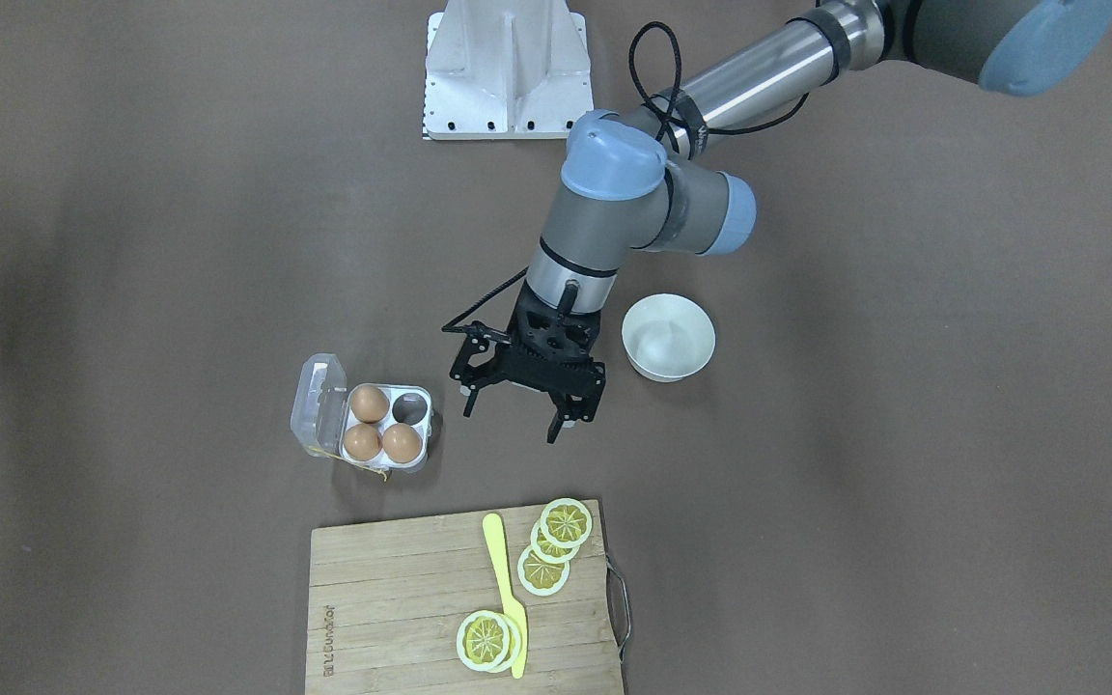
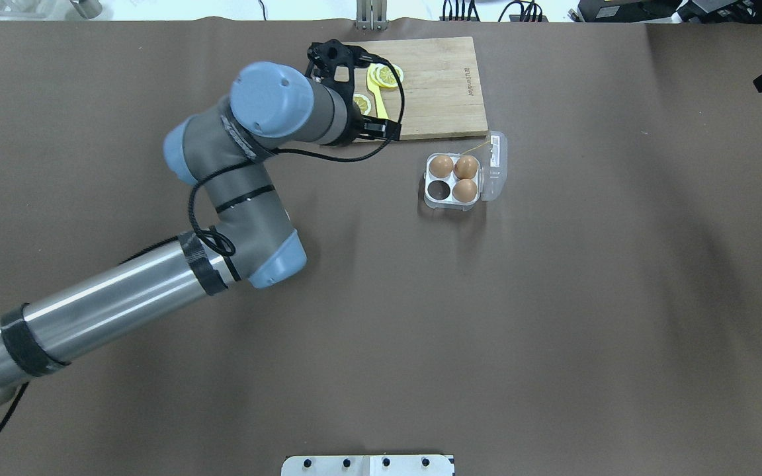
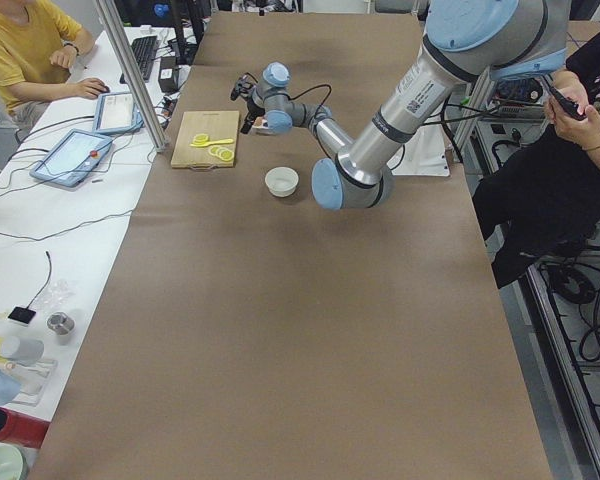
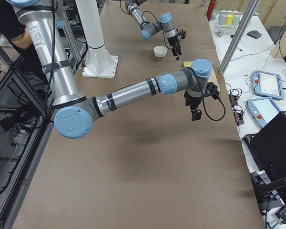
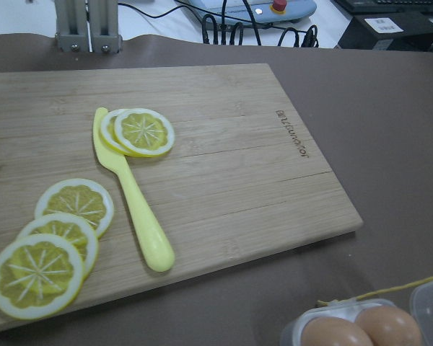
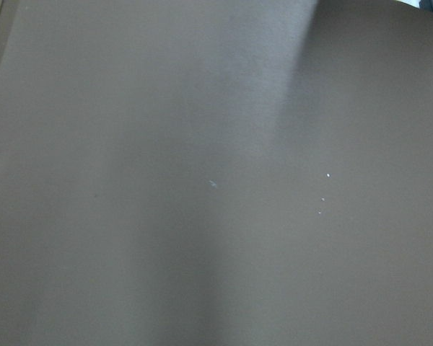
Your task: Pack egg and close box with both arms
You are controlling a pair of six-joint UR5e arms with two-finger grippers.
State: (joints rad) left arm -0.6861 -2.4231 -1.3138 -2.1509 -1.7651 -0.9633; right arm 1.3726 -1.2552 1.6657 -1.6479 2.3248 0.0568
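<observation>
Left gripper [image 1: 511, 421], fingers apart and empty (right gripper [image 4: 196, 110]: also open and empty), hangs with box [image 1: 411, 408] at its 9 o'clock in front view, three eggs [image 1: 369, 403] seated, lid [image 1: 320, 403] open; a low approach could shove the light box

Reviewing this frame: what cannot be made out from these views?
Black right gripper: seen in foreground of exterior right view, absent from its wrist view.
Round white bowl: hidden under grey left arm in overhead view.
Clear plastic egg carton: cut off by left wrist view's bottom edge.
</observation>
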